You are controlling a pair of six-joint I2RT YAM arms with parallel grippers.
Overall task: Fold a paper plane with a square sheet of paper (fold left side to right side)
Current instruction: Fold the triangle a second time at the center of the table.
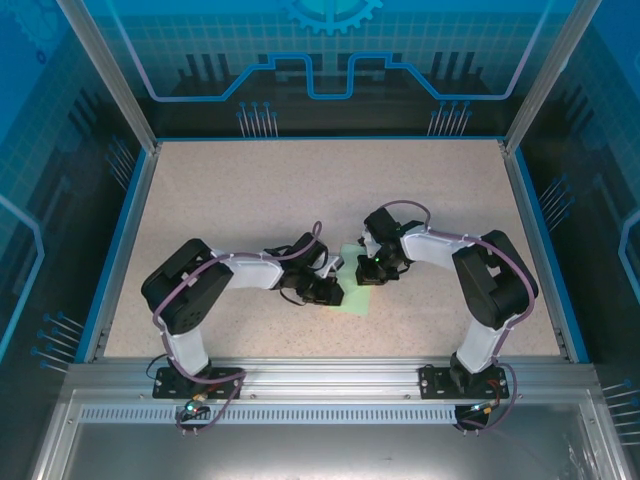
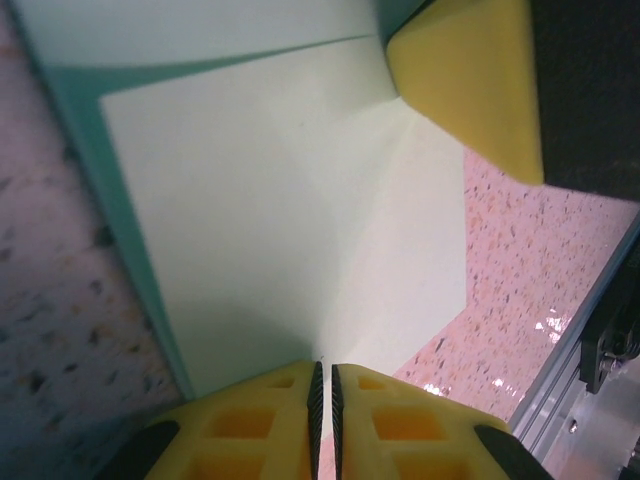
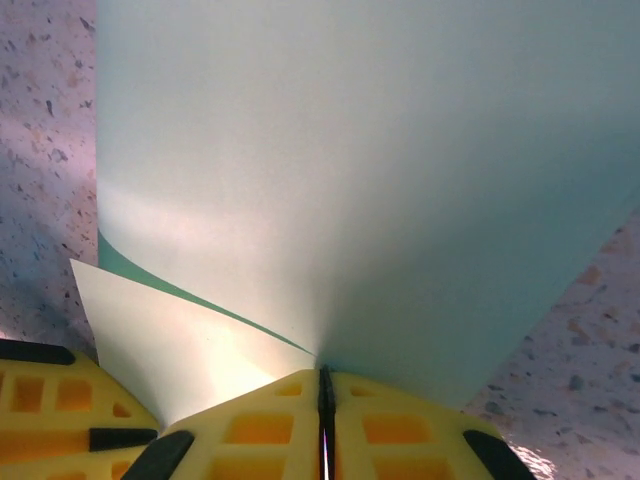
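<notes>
The square sheet of paper (image 1: 352, 300) lies near the middle of the table (image 1: 250, 190), right between the two grippers. It is pale green and not flat. In the right wrist view a big part of the paper (image 3: 350, 170) stands up and bends over like a wave, with a smaller pointed bit low beside it. In the left wrist view the paper (image 2: 290, 200) shows soft fold lines, and one layer sits on another.

The left gripper (image 1: 325, 290) has its jaws almost shut, with a thin slit between them. From its own camera the left gripper (image 2: 322, 395) looks to be pinching the near edge of the paper. The right gripper (image 1: 372, 268) is squeezed tight on the paper too. In its own camera the sheet comes straight out of the closed slit of the right gripper (image 3: 325, 390).

I think the step in hand is the fold from the left side over to the right side. One side is lifted, but it is not pressed down yet. Next, I think the lifted side must be laid over so the edges meet, while one gripper holds the paper from sliding. Then the fold needs a firm press to make a sharp line. The paper is thin, so a hard pull could tear it
</notes>
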